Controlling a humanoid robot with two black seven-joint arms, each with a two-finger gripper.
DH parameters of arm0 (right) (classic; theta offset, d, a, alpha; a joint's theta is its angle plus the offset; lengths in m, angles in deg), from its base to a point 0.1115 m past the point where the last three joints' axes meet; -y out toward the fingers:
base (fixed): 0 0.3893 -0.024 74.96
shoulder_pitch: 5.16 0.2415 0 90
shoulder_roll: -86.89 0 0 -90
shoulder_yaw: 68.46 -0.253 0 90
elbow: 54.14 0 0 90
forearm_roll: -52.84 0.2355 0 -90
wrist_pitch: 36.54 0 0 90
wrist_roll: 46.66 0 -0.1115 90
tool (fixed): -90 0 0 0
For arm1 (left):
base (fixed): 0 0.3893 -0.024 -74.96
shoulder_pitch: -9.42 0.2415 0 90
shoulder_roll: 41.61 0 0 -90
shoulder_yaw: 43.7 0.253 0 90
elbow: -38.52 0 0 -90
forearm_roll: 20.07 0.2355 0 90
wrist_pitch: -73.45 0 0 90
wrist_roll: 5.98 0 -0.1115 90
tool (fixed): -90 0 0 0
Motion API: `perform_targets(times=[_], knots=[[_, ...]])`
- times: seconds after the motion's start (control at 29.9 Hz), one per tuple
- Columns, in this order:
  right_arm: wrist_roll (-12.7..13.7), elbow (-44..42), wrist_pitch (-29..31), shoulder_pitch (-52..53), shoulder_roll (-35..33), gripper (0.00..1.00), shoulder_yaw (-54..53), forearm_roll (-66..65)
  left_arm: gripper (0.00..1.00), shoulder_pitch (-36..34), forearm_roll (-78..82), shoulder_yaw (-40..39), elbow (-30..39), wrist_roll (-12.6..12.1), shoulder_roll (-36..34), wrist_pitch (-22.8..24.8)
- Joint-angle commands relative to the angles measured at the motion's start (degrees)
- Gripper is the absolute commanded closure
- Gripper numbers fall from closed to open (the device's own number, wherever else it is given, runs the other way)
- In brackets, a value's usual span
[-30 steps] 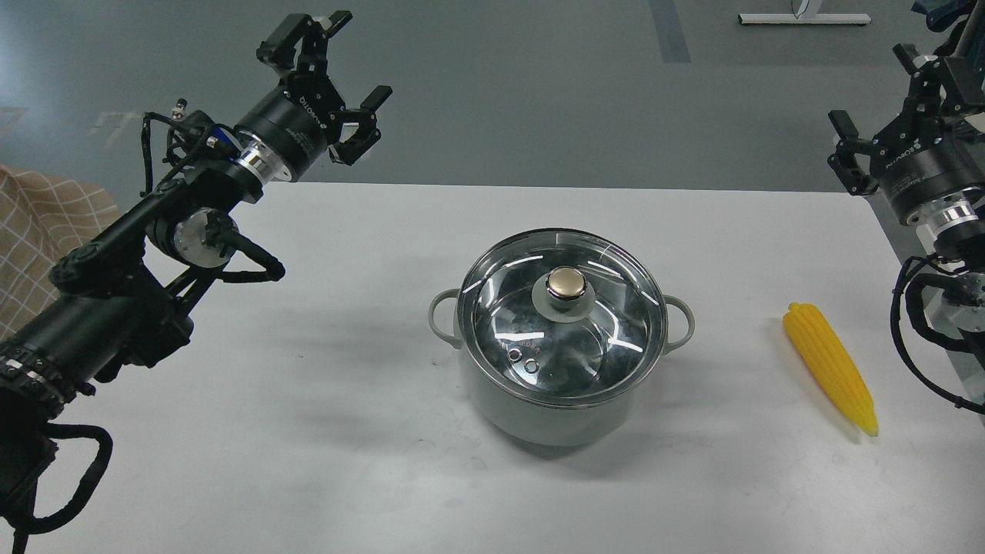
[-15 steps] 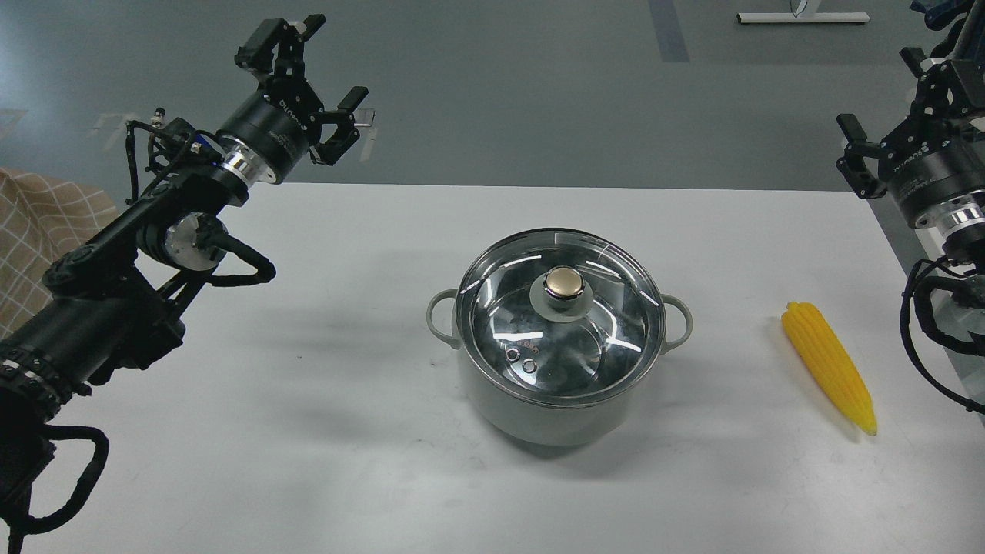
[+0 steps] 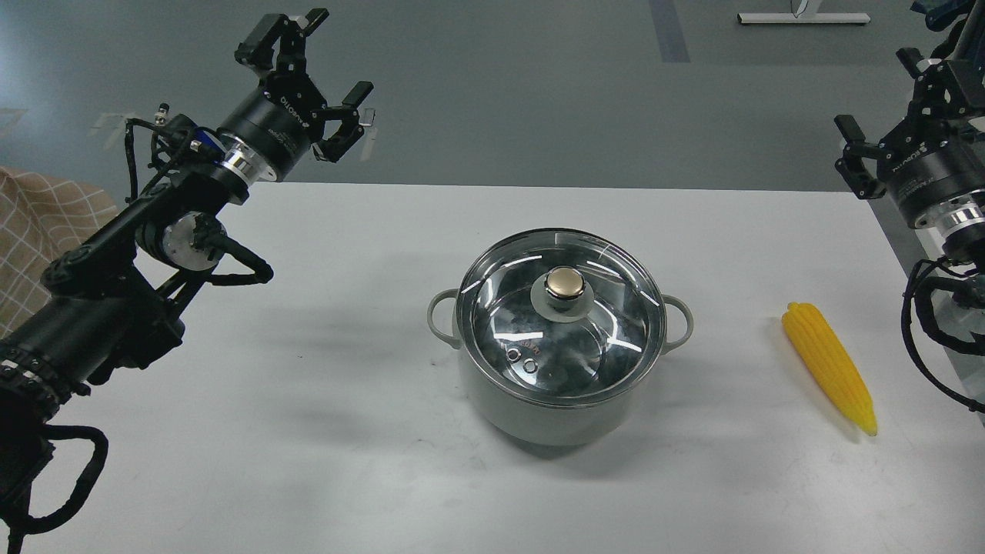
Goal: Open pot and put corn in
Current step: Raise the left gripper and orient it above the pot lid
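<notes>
Pot [image 3: 560, 400] sits mid-frame on the white table [image 3: 323, 431], glass lid [image 3: 500, 308] seated on its rim, gold knob [image 3: 565, 282] at the lid's centre. Two loop handles stick out left and right. Corn [image 3: 828, 365] lies on the table at right of frame, well apart from the pot, pointed end toward the lower right. Left gripper [image 3: 319, 73] is in the upper left of the frame, above the table's far edge, fingers spread, holding nothing. Right gripper [image 3: 885, 104] is at the upper right edge, beyond the table's right side, fingers also apart and empty. Neither gripper touches pot, lid or corn. Checked cloth [image 3: 35, 238] shows at the left edge
</notes>
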Motion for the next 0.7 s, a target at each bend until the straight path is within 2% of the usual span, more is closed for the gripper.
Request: perform_targets(times=[0.0, 0.67], knots=[[0.00, -0.01, 0.08, 0.40, -0.39, 0.00, 0.02, 0.09, 0.02, 0.07, -0.06, -1.35, 0.29, -0.04, -0.23, 0.05], [0.00, 0.52, 1.39, 0.75, -0.92, 0.00, 0.29, 0.09, 0.02, 1.30, 0.38, -1.79, 4.24, -0.04, -1.29, -0.21]])
